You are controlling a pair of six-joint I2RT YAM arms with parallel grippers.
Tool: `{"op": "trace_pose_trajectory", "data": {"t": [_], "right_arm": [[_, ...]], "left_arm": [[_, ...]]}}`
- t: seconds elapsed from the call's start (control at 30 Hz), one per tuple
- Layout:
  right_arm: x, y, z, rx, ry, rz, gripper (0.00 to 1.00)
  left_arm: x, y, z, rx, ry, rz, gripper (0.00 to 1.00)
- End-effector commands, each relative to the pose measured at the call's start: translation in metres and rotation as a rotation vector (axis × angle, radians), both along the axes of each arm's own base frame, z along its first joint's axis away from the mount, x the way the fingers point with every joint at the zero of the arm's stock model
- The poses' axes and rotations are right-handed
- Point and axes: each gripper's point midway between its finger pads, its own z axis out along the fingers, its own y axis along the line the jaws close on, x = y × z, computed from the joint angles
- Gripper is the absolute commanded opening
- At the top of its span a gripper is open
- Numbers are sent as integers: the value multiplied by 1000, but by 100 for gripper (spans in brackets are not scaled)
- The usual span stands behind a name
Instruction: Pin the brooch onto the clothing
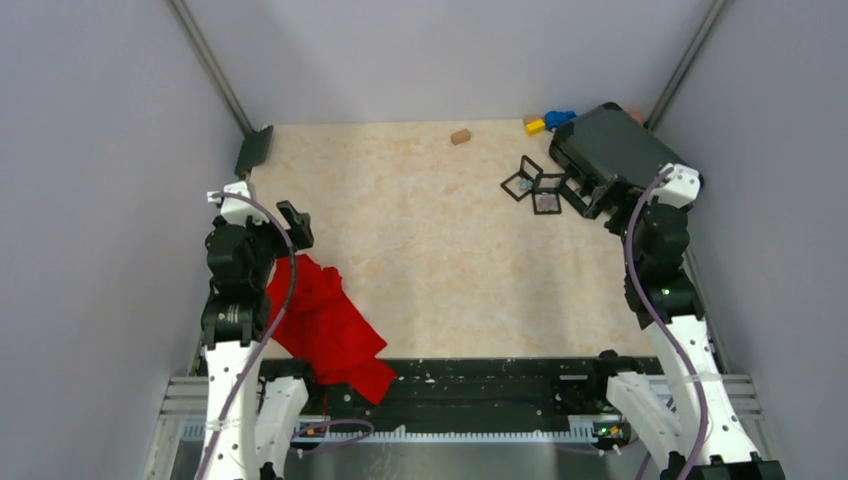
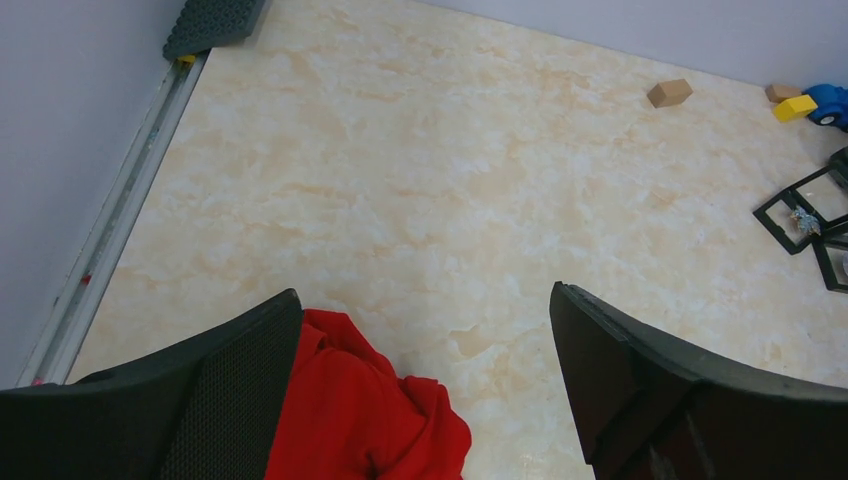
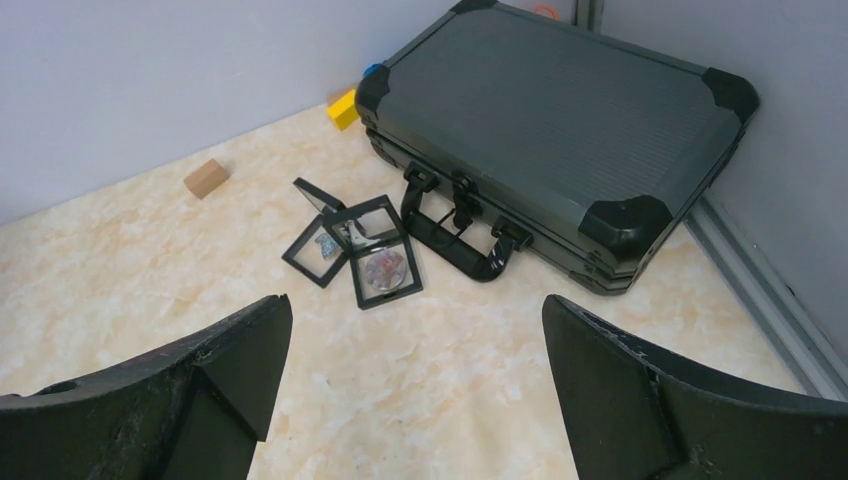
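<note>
The red clothing (image 1: 325, 325) lies crumpled at the near left of the table, partly over the front edge; no tag shows. Its far edge shows in the left wrist view (image 2: 360, 410), beside the left finger. My left gripper (image 1: 292, 222) (image 2: 425, 300) is open and empty, just beyond the clothing. Several black display frames (image 1: 535, 186) lie at the far right; one holds a round brooch (image 3: 385, 268), another a smaller brooch (image 3: 325, 245) (image 2: 805, 222). My right gripper (image 1: 598, 198) (image 3: 415, 300) is open and empty, above the table just short of the frames.
A dark grey hard case (image 1: 610, 145) (image 3: 560, 120) lies in the far right corner, its handle toward the frames. A wooden block (image 1: 460, 136), a yellow block (image 1: 535, 126) and a blue toy (image 1: 560, 118) sit by the back wall. A dark studded plate (image 1: 255, 150) stands far left.
</note>
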Motion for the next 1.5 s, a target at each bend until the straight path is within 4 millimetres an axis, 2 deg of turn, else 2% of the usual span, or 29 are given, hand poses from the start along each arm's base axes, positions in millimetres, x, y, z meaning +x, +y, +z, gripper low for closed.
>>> {"op": "trace_pose_trajectory", "data": {"t": [0.0,0.07,0.13,0.2,0.3,0.47,0.6,0.73,0.9,0.97,1.1,1.23,1.3,1.33,1.37,1.47], "right_arm": [[2,6,-1,-2,-3,27,99],[3,7,-3,2,-2,32,99],[4,9,-5,5,2,40,99],[5,11,-8,8,9,52,99],[7,15,-13,11,18,71,99],[9,20,-20,12,39,98,99],[11,21,-24,13,48,103,99],[13,24,-28,15,59,121,98],[15,25,-30,14,71,127,98],[16,26,-31,16,72,130,98],[16,26,-32,12,80,133,98],[15,26,-32,11,83,135,98],[15,28,-31,12,81,141,98],[15,29,-31,14,83,146,98],[15,30,-31,15,84,152,97],[13,34,-31,26,87,177,97]], "left_arm": [[7,4,-2,-25,10,31,97],[8,9,-18,-57,69,73,97],[10,5,-43,-112,153,79,95],[11,-11,-64,-177,234,13,88],[12,-29,-93,-273,302,-10,86],[-1,-50,-156,-343,456,21,77],[-8,-47,-182,-307,516,124,75],[-14,-43,-187,-280,471,199,75],[-18,-35,-180,-214,418,259,75],[-17,-32,-180,-180,421,271,73],[-17,-33,-193,-158,477,275,63],[-16,-37,-203,-164,523,280,45],[-14,-42,-204,-175,531,254,28],[-12,-46,-203,-181,531,232,11],[-10,-52,-200,-186,530,192,0],[3,-76,-174,-189,483,30,0]]}}
